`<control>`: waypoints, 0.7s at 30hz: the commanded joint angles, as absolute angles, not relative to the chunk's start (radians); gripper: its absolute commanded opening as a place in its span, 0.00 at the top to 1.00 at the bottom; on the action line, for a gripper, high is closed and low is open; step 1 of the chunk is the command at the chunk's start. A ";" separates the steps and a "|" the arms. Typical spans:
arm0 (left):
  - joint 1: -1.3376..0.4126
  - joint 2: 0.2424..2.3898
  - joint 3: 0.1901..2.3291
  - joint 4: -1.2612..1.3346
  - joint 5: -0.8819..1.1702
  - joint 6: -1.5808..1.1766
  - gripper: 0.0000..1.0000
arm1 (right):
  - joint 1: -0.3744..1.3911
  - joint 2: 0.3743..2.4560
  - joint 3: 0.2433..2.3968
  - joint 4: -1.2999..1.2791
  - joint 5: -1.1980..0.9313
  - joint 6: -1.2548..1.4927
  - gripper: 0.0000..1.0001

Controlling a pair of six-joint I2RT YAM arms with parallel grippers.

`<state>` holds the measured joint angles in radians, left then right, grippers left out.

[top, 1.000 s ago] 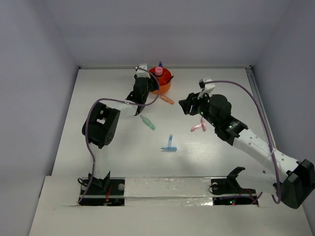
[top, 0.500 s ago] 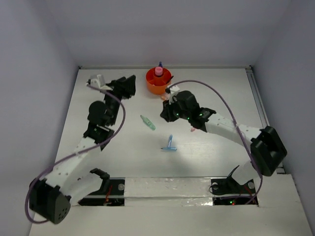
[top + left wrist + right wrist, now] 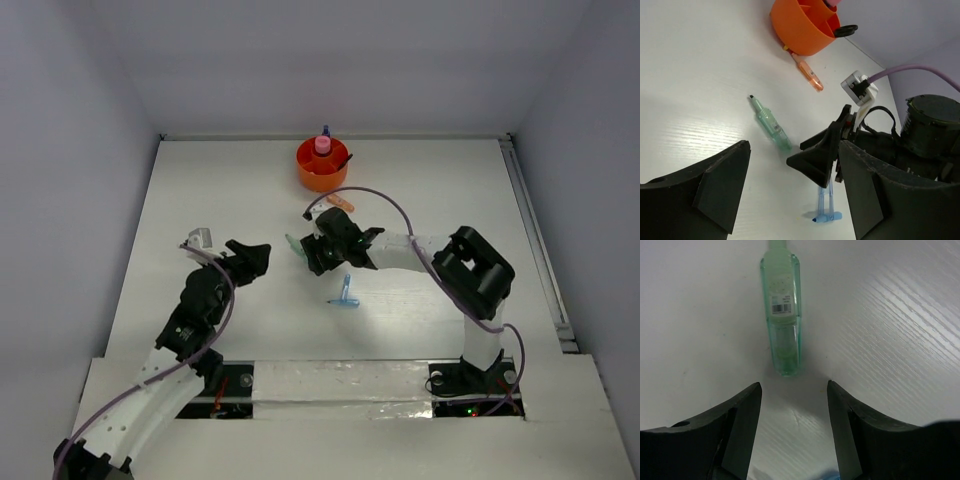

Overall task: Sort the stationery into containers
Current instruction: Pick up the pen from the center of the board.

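From above, your right pincer [image 3: 310,250] is low over the table [image 3: 200,200]. The green piece [image 3: 294,244] lies at its tips, on the side facing the left arm. The orange tub [image 3: 322,172] stands well beyond it toward the far wall, and an orange pen [image 3: 340,203] lies between them. The blue piece [image 3: 345,293] lies just to the near side of the pincer. Your left pincer [image 3: 255,258] is near, on the other side of the green piece.

In the left wrist view, the left pincer [image 3: 794,147] is spread and holds nothing. The green piece [image 3: 771,125] lies ahead of it, and the right pincer [image 3: 815,157] comes in from the right at the piece's near end. If both arms move in on this one item, the two are likely to knock together.

In the right wrist view, the right pincer [image 3: 794,390] is released and empty. The green piece [image 3: 782,315] lies lengthwise just beyond the tips, not yet between them. Close here and you probably catch only its butt end, or nothing at all. It looks smooth and rounded, so a glancing pinch could send it skidding forward or rolling aside. Push deeper before you close, but keep your height, because the tips look close enough to the table to scrape it.
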<state>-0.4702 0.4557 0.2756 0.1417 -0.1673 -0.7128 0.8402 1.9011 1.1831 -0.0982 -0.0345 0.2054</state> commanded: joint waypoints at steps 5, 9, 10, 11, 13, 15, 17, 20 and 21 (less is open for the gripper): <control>-0.474 0.543 0.201 0.201 -0.130 -0.761 0.31 | 0.885 1.988 1.259 -0.081 0.069 0.149 0.42; -0.474 0.646 0.195 0.244 -0.126 -0.759 0.31 | 0.897 2.031 1.293 -0.107 0.092 0.132 0.48; -0.474 0.663 0.195 0.258 -0.121 -0.759 0.31 | 0.897 2.036 1.299 -0.112 0.086 0.130 0.51; -0.474 0.684 0.195 0.265 -0.117 -0.761 0.31 | 0.897 2.039 1.304 -0.115 0.086 0.130 0.54; -0.474 0.698 0.192 0.291 -0.104 -0.764 0.31 | 0.907 2.034 1.299 -0.103 0.091 0.133 0.73; -0.474 0.715 0.192 0.307 -0.100 -0.764 0.31 | 0.907 2.004 1.283 -0.077 0.097 0.155 0.83; -0.474 0.730 0.201 0.324 -0.094 -0.762 0.31 | 0.907 1.939 1.253 -0.040 0.081 0.178 0.86; -0.474 0.738 0.222 0.360 -0.078 -0.765 0.31 | 0.907 1.864 1.229 -0.011 0.071 0.192 0.89; -0.474 0.739 0.230 0.376 -0.075 -0.767 0.31 | 0.907 1.841 1.220 -0.011 0.055 0.195 0.89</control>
